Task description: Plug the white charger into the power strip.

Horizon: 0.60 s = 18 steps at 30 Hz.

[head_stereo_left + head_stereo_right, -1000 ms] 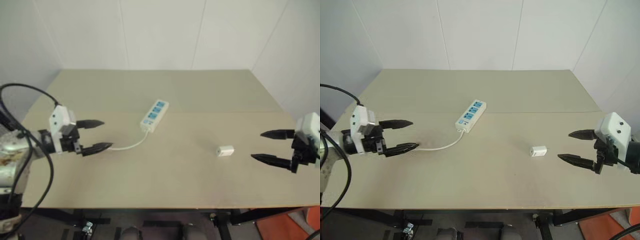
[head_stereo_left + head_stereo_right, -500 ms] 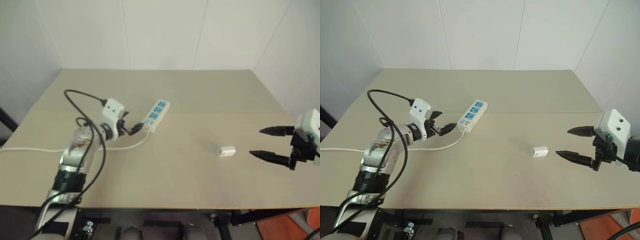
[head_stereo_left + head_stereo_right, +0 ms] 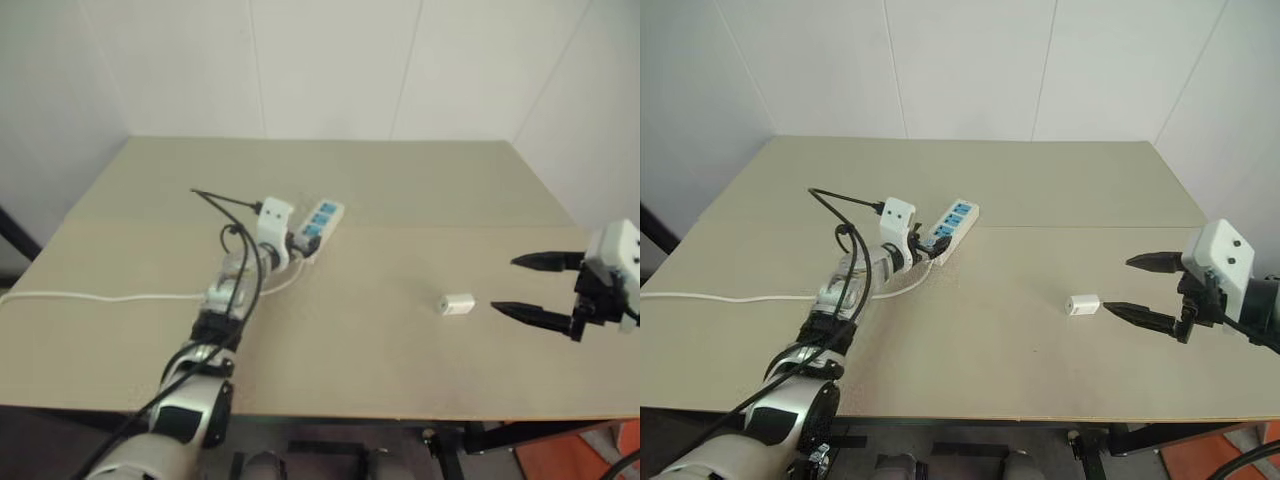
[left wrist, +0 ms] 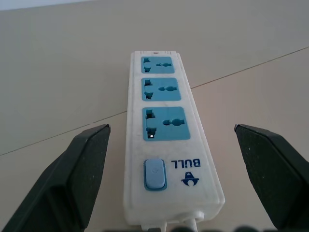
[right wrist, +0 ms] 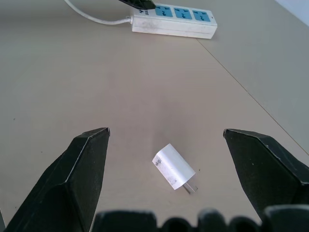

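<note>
Left gripper (image 4: 169, 183) wide open, straddling the power strip's (image 4: 164, 145) cord end without touching; right gripper (image 5: 166, 179) open, white charger (image 5: 174, 166) lying just ahead of its fingers, prongs out.

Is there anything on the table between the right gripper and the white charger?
Nothing visible. The white charger lies alone on the bare table, just ahead of the open right gripper, with no object between them. The power strip sits farther off, at the left gripper.

Left pincer (image 4: 164, 159) now astride power strip (image 4: 165, 140)
</note>
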### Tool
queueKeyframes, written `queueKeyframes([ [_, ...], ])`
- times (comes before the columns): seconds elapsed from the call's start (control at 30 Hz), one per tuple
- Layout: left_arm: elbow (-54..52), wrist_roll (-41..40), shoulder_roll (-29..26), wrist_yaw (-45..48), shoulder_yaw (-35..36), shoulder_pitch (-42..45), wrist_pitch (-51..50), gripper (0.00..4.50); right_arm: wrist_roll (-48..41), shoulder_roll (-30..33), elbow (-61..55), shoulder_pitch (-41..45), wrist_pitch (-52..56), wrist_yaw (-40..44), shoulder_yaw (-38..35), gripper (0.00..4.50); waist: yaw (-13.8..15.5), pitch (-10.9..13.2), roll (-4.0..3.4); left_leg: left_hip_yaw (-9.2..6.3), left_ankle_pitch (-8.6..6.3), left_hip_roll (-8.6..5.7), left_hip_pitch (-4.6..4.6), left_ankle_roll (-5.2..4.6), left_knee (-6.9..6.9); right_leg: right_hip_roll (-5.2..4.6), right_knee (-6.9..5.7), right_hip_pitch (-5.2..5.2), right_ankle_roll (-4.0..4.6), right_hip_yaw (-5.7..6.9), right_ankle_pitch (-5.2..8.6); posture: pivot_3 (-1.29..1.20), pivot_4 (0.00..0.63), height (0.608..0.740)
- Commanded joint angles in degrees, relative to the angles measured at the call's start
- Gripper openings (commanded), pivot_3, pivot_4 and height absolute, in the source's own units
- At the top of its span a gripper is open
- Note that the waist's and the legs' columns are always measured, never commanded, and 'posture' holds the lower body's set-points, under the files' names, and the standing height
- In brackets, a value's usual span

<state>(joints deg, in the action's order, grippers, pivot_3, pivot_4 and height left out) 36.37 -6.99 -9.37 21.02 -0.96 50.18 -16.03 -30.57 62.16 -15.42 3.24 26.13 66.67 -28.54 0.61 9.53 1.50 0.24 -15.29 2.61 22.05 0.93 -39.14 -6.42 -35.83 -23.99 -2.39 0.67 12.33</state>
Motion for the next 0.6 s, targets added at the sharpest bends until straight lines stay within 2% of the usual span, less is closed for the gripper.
queueKeyframes([
  [0.03,4.85,1.70,1.18,-1.65,0.11,1.95,5.91,4.50,-1.43,-0.18,-1.81,-0.29,0.72,-0.82,-3.38,4.43,0.02,0.00,0.00,0.00,0.00,0.00,0.00,0.00,0.00,0.00,0.00,0.00,0.00,0.00,0.00,0.00,0.150,0.740],
  [0.3,16.88,3.27,2.87,-3.33,0.73,3.43,13.38,4.50,-2.64,-0.53,-3.74,-0.91,1.81,-1.67,-4.21,4.43,0.07,0.01,0.01,0.00,0.00,0.00,0.01,0.00,0.00,0.00,0.00,0.00,0.00,0.01,0.00,0.00,0.150,0.740],
  [0.6,24.56,3.29,4.16,-1.67,1.65,5.27,18.35,4.50,-3.70,-0.87,-5.06,-0.63,2.40,-2.69,-3.60,4.43,0.17,0.00,0.01,-0.02,0.00,-0.03,-0.04,0.01,-0.01,-0.03,-0.01,0.07,-0.02,0.03,-0.01,0.00,0.150,0.740],
])
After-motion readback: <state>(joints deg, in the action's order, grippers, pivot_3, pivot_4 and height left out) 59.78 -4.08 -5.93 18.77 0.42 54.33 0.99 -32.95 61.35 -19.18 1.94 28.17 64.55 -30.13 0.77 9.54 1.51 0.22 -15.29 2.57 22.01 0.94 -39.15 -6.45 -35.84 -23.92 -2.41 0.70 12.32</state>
